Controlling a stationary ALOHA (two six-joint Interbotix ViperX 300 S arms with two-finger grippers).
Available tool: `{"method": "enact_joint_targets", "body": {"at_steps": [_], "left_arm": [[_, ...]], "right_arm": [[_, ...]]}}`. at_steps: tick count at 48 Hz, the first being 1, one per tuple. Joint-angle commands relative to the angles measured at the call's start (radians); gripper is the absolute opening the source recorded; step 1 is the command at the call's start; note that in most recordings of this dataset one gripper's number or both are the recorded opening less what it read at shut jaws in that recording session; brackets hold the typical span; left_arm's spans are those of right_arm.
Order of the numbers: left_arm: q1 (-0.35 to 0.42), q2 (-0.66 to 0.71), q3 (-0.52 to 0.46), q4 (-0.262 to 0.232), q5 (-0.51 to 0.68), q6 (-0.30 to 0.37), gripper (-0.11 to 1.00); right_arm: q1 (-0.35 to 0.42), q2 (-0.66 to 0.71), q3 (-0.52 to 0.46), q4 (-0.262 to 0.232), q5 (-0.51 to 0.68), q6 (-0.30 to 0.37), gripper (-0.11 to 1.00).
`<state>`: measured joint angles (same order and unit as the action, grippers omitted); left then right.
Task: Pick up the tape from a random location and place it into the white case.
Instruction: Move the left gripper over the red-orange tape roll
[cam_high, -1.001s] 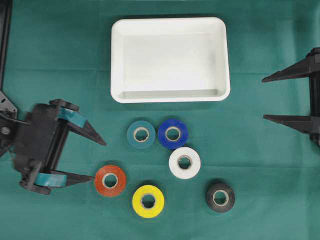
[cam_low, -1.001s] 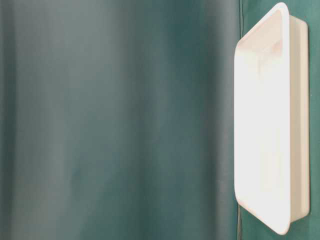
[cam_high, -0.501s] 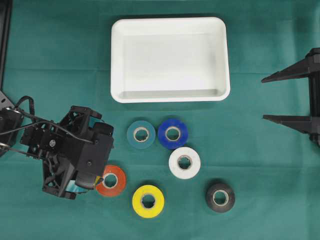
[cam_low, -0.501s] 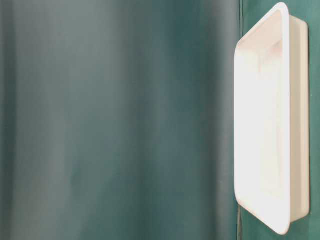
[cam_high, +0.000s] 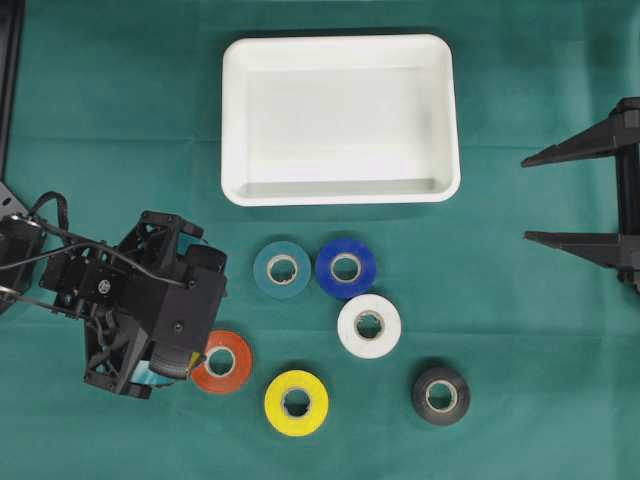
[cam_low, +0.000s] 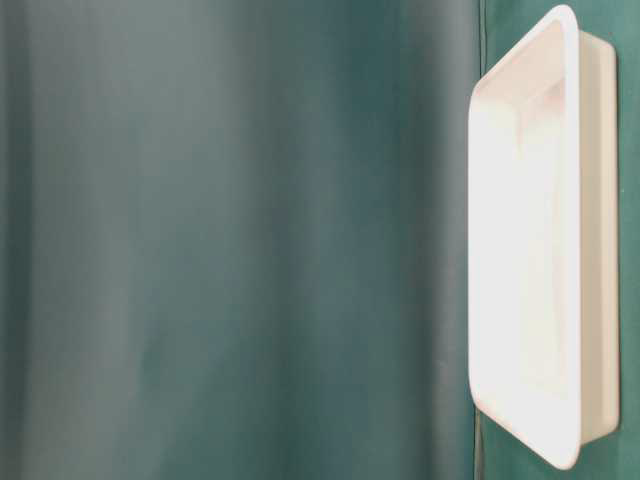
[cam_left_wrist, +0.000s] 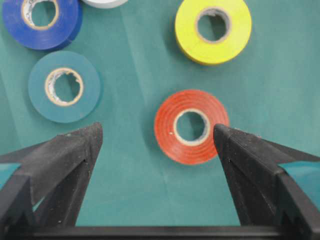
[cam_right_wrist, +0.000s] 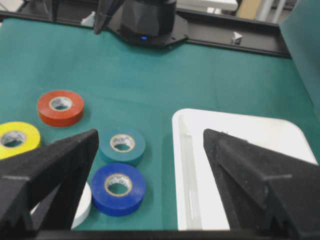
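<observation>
orange roll (cam_high: 221, 361): in the overhead view its left edge is covered by the left arm (cam_high: 140, 305).
left gripper jaws: hidden under the arm's body from overhead.
white roll (cam_left_wrist: 104, 2): cut off by the top edge in the left wrist view; in the right wrist view mostly behind a jaw.
white case (cam_low: 540, 240): table-level view blurred, contents unreadable.
right gripper (cam_high: 535, 197): cut off by the overhead picture's right edge.

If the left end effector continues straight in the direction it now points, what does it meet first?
Most likely the orange tape roll: it lies just ahead of the open left end effector, nearer the right finger. Depth is unclear.
</observation>
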<state>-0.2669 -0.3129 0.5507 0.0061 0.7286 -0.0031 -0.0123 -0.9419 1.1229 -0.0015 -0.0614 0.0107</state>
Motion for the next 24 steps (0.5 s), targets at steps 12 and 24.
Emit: {"method": "enact_joint_targets", "body": {"at_steps": [12, 24], "left_arm": [[0.003, -0.009, -0.02, 0.003, -0.003, 0.0, 0.99], [0.003, 0.005, -0.014, 0.003, -0.003, 0.0, 0.99]], "right_arm": [[-0.002, 0.006, -0.029, 0.002, -0.003, 0.002, 0.9], [0.0, 0.008, -0.028, 0.002, -0.005, 0.002, 0.9]]}}
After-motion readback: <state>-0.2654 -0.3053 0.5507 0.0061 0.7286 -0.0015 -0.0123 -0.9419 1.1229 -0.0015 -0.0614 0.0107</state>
